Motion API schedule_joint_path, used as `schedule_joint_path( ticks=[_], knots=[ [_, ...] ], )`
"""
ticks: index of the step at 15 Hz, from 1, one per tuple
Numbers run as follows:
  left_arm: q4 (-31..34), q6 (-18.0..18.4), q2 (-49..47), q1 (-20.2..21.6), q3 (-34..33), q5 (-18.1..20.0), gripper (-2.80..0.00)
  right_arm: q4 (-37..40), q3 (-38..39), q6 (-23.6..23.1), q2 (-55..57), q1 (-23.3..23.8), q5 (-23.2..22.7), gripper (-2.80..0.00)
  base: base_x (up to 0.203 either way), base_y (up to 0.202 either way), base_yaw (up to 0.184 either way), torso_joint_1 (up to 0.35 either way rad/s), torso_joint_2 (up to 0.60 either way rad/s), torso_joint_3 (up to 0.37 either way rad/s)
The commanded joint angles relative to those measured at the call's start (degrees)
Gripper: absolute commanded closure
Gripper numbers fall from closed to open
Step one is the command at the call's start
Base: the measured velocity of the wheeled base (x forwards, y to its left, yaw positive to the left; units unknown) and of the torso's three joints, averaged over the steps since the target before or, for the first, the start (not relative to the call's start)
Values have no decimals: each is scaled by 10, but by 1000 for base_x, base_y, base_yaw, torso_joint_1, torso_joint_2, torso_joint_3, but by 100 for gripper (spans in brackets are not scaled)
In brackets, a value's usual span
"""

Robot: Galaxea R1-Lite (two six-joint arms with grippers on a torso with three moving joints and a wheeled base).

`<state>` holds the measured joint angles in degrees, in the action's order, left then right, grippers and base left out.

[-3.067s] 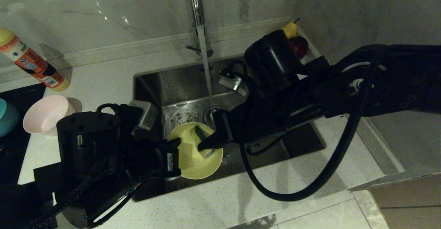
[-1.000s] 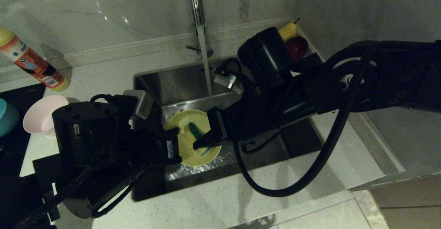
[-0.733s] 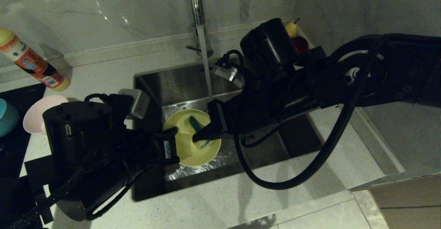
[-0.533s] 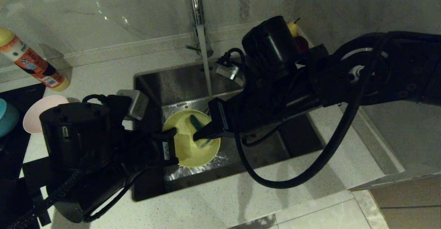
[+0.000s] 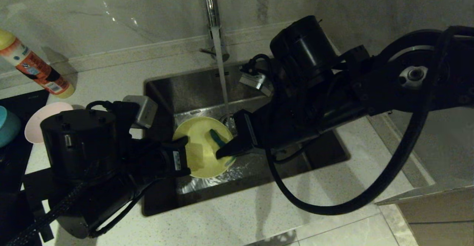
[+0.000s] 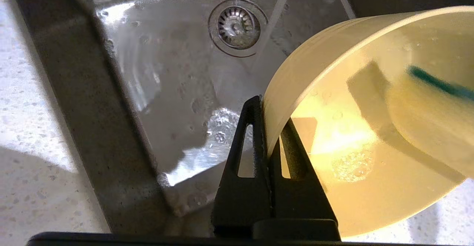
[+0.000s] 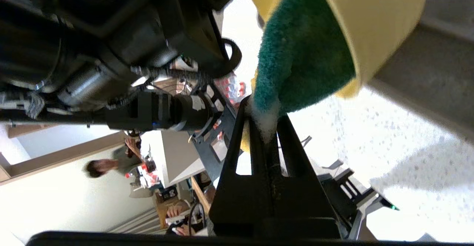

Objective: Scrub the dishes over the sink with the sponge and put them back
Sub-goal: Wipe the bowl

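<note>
Bottle (image 5: pixel 35 69) stands upright at far left on the counter (image 5: pixel 229 216), near the wall. Teal bowl (image 5: pixel 7 125) sits at the left frame edge, pink bowl (image 5: pixel 37 122) just beside it, partly hidden behind the left arm.

Left gripper (image 5: pixel 184 143) reaches over the sink's left edge; fingers pinch the near rim of the yellow bowl (image 5: pixel 200 151). In the left wrist view one finger (image 6: pixel 246 153) sits outside the wall, the other inside, pressed together on the rim. Bowl is held tilted above the sink (image 5: pixel 185 87) floor, mouth facing up and toward the right arm.

Tap (image 5: pixel 210 5) runs; stream (image 5: pixel 222 76) falls just behind the bowl, near the drain (image 6: pixel 237 26). Sink floor wet.

Right gripper (image 5: pixel 226 150) comes in from the right, fingertips inside the bowl, clamped on the sponge (image 5: pixel 218 139). Right wrist view: sponge (image 7: pixel 300 64) green face showing, foam squeezed between the fingers, sponge lying against the bowl's inner wall.
</note>
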<state>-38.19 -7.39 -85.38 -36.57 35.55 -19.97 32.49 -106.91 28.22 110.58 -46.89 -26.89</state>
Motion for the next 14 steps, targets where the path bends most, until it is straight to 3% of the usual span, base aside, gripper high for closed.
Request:
schedule_joint_path(
  ticks=[1, 6, 11, 14],
  knots=[
    [-3, -1, 0, 3, 5, -16, 0, 1, 25, 1, -20, 0, -2, 0, 0, 0, 0, 0, 0, 0],
    [1, -2, 10, 2, 6, -21, 0, -4, 38, 0, -10, -1, -4, 0, 0, 0, 0, 0, 0, 0],
    [0, 1, 17, 1, -3, -18, 0, -36, -34, 3, 27, -1, -2, 0, 0, 0, 0, 0, 0, 0],
    [0, 4, 18, -1, -8, -16, 0, -56, -37, 3, 33, 0, 4, 0, 0, 0, 0, 0, 0, 0]
  ],
)
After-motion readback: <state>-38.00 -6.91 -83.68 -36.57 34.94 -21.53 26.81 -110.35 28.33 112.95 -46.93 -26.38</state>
